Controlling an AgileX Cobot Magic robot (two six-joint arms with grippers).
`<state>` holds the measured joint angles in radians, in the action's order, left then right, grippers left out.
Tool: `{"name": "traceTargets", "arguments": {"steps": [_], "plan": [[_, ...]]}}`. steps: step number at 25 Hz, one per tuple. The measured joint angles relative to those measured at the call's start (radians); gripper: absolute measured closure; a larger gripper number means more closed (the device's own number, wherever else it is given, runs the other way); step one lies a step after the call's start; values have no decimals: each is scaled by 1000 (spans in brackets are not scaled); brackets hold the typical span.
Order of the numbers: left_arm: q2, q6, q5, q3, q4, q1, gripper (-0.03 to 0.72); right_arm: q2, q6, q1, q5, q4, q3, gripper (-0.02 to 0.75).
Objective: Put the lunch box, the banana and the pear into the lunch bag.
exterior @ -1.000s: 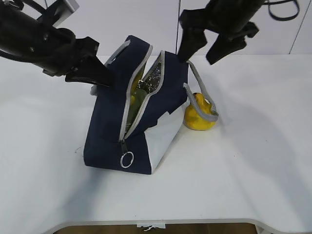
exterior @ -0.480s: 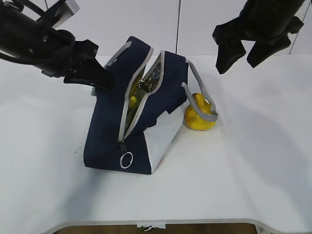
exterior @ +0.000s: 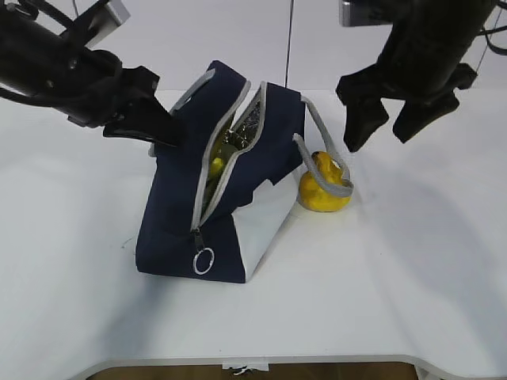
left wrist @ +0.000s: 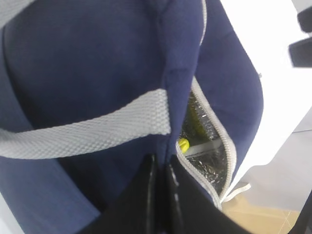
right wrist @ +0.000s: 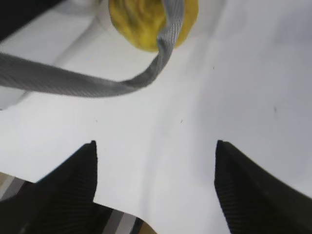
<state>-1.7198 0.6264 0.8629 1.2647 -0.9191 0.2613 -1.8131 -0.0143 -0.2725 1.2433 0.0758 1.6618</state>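
A navy lunch bag [exterior: 214, 182] stands on a white tabletop [exterior: 396, 269], leaning, its zipper undone along the top and its silver lining showing in the gap. Yellow and pale green show inside the opening, most likely the banana [exterior: 212, 166] and the lunch box [exterior: 230, 146], though neither can be made out fully.

The left gripper [exterior: 162, 131] reaches in from the left, jaws closed flat together. In the left wrist view its tips [left wrist: 161, 195] are pinched on a fold of the bag's blue fabric beside the opening, holding that side up.

The pear [exterior: 321, 190] sits on the tabletop just beside the bag's right side. A grey webbing handle [exterior: 325, 162] droops off the bag and lies across the pear's top; the right wrist view shows the strap [right wrist: 165, 39] draped right over the fruit [right wrist: 141, 24].

The right gripper [exterior: 380, 131] hangs above and a little right of the pear, jaws spread wide and empty.

The pear looks firm, smooth and lumpy, so it could roll or slip; it may bruise if squeezed hard. A grip across its wide lower body seems safest, coming in beside the strap so the soft handle is not caught between the jaws.
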Motion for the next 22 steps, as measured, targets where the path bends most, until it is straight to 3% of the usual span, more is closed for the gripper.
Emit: {"name": "traceTargets", "arguments": {"steps": [11, 22], "plan": [[0, 0, 4, 0, 4, 0, 694, 0, 0, 0, -16, 71, -261, 164], [0, 0, 6, 0, 6, 0, 694, -71, 0, 0, -156, 180, -273, 164]]}}
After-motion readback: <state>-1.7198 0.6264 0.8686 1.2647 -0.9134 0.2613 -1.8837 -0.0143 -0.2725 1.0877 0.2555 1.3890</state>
